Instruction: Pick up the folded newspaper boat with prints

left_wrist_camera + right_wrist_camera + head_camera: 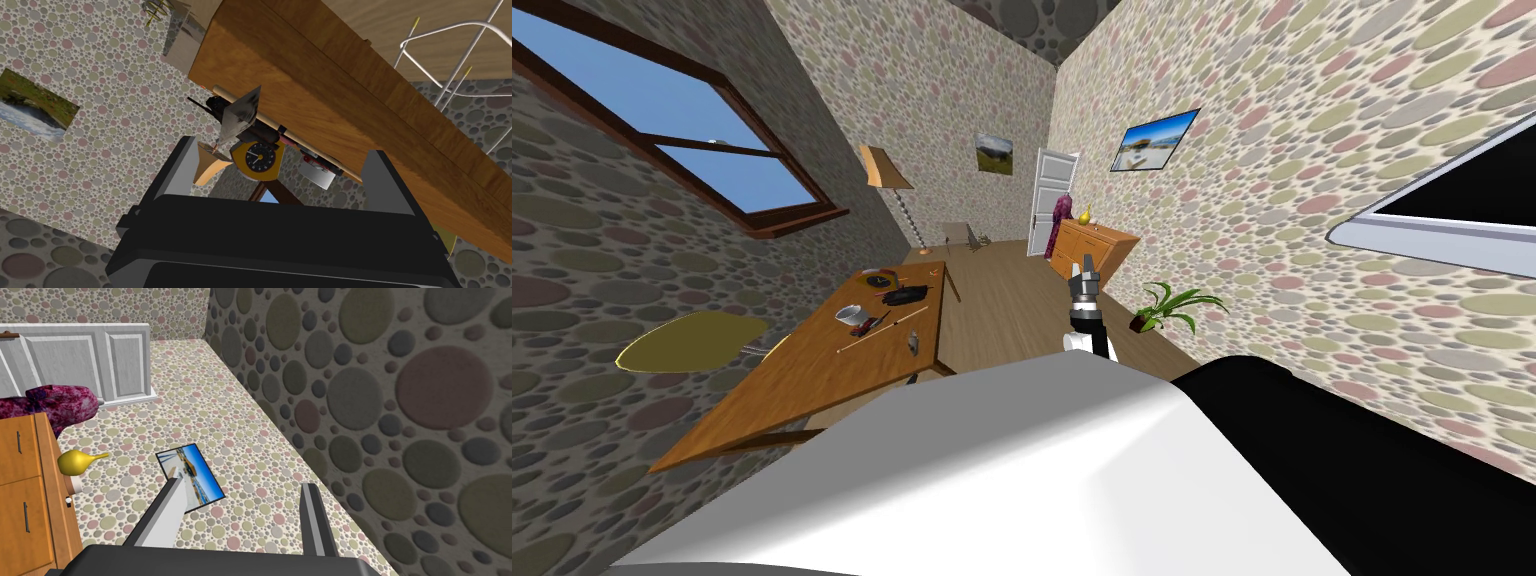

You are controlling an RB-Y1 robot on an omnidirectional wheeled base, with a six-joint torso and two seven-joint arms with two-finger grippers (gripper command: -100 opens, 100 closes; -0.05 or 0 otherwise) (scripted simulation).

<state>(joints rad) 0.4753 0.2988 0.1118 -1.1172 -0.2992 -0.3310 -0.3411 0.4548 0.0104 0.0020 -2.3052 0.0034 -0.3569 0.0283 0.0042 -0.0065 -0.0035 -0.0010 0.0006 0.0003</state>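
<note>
Wooden table (pixel 802 390) with a cluster of small things on its far half.
A grey printed paper boat (pixel 913 343) sits near the table's edge, just beside a long pale rod (pixel 884 329). Farther along are a white cup (pixel 848 314), a black object (pixel 905 295) and a yellow clock (pixel 260 159).

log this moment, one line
left gripper open, facing grey folded printed paper boat on brown wooden table | right gripper open, empty | boat ungrasped

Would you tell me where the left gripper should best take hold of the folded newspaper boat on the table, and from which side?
Probably its raised pointed middle: the boat is thin, flat-sided folded paper, so the open left gripper could pinch across those faces. Come from the table edge, where nothing stands before it; a yellow clock and a black object crowd behind.
</note>
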